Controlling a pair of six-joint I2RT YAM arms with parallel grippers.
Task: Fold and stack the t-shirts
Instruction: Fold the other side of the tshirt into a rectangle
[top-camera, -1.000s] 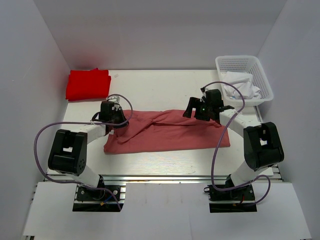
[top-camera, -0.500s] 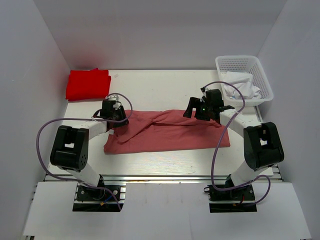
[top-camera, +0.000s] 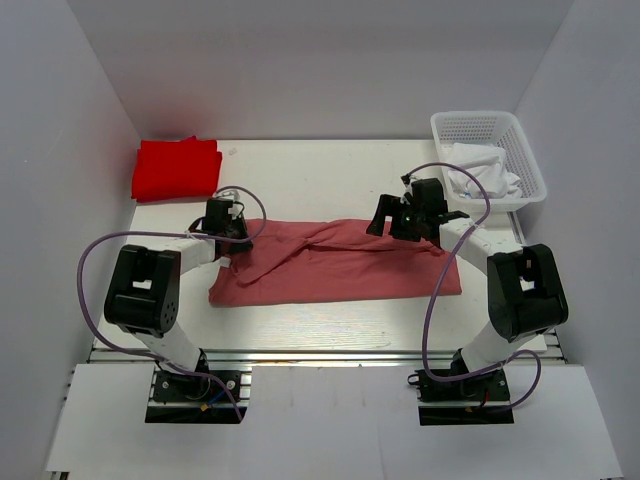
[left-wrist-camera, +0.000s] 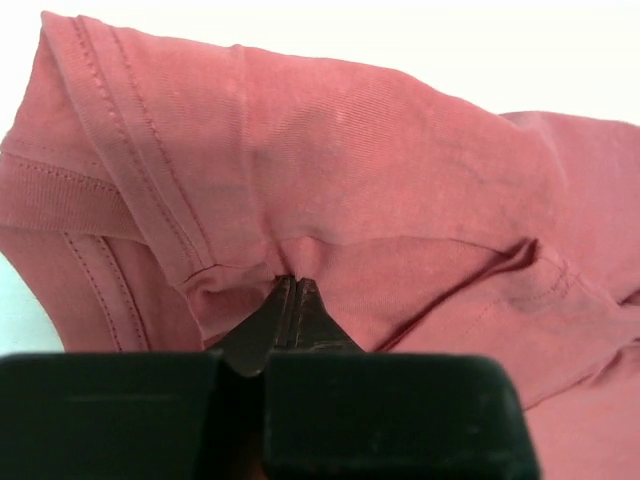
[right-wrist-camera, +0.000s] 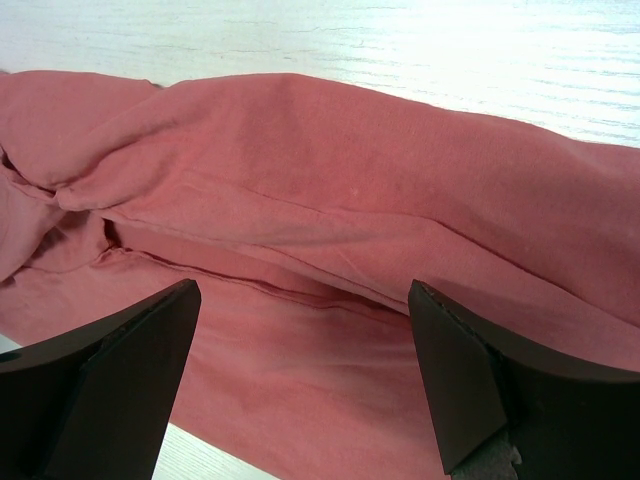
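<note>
text: none legible | labels, brands: none legible | numbers, signs: none legible | views: top, left wrist, right wrist

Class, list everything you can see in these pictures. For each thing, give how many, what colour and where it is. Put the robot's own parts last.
pink t-shirt: one, dusty pink, lying lengthwise across the middle of the table, partly folded
red t-shirt: one, bright red, folded, far left corner of the table
basket: one, white mesh, far right corner
cloth: white, bunched inside the basket, number of pieces unclear
table: one, white, under everything
left gripper: one, black, shut on a fold at the pink t-shirt's left end
right gripper: one, black, open, over the pink t-shirt's right part
</note>
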